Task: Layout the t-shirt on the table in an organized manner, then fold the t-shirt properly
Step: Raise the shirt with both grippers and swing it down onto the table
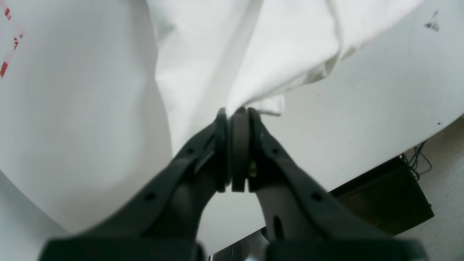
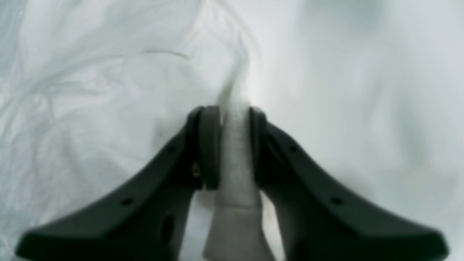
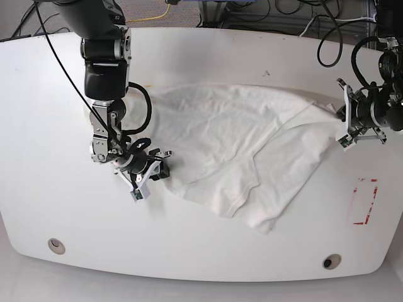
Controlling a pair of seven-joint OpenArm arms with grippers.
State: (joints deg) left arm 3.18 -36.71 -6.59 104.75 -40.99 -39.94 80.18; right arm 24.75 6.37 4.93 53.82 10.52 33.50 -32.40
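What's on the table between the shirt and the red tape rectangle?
Nothing: in the base view the table is bare between the shirt's right edge and the red tape rectangle.

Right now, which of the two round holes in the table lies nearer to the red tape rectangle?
The grommet hole near the table's front edge, on the base view's right, just below-left of the red tape rectangle. The other hole sits far left.
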